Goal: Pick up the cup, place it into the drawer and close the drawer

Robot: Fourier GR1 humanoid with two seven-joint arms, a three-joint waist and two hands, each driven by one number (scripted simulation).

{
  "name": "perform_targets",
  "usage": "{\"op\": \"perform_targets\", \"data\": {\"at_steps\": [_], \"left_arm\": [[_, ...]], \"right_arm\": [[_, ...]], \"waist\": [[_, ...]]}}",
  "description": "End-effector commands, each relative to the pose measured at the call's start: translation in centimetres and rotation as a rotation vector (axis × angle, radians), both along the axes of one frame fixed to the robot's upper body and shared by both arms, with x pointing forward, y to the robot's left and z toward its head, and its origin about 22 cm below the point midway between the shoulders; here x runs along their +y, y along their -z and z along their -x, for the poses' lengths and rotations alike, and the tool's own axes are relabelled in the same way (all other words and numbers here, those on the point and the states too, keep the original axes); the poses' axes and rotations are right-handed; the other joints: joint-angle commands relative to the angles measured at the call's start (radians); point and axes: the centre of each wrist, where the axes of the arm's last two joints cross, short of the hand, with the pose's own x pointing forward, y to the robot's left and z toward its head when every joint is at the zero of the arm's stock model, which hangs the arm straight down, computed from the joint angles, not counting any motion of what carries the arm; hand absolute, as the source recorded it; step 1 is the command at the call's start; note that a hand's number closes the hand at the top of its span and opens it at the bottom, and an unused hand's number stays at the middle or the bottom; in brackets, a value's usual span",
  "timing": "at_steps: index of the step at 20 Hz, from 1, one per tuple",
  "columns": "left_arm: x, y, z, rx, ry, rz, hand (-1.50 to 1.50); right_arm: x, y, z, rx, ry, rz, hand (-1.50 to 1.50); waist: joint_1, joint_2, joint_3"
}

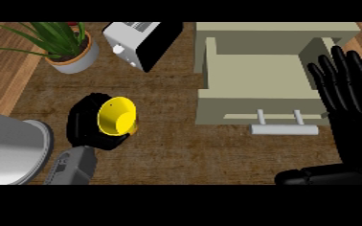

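Holding: the left hand [88,119], black, is curled round the yellow cup [117,116] at the near left of the counter; the cup's round mouth faces up and right, its inside smooth and glossy.
Cup's place: in the left hand's grasp over the counter [184,148], well to the left of the drawer [258,74]; most of its outer wall is hidden by the hand.
Left forearm: grey, coming in from the lower edge beneath the hand.
Right hand: the right hand [339,91] shows at the right edge, fingers straight and spread, pointing far, beside the drawer's right wall; its dark wrist part is cut off at the lower right.
Drawer: a pale beige box, pulled open, flat-walled and square-cornered; a pale bar handle [284,129] on two posts sits on its near face.
Counter: dark brown wood grain, with a lighter plank strip at the far left.
Toaster: the toaster [141,43], white with a black side, stands tilted at the far middle.
Plant: the potted plant [67,45], long green leaves in a grey and tan pot, far left.
Grey shape: a rounded grey object [21,148] at the near left edge, cut off; what it is cannot be told.
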Motion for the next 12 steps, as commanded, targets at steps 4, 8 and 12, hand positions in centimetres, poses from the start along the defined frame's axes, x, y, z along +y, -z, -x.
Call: {"op": "perform_targets", "data": {"at_steps": [4,8,12], "left_arm": [[-3.9,-7.2,-2.3,-0.065,0.121,0.023,1.50],[-7.1,-10.8,-2.5,-0.056,0.111,0.039,1.50],[-8.8,-16.3,-4.5,-0.087,0.121,0.008,1.50]], "right_arm": [[-0.8,-0.6,-0.8,0.001,-0.007,-0.006,-1.50],[-0.1,1.1,0.9,0.006,0.000,0.014,-1.50],[0.2,0.4,-2.0,-0.004,0.006,0.003,-1.50]], "waist": [[-0.004,0.002,0.000],[-0.009,0.002,-0.001],[-0.004,0.004,-0.001]]}}
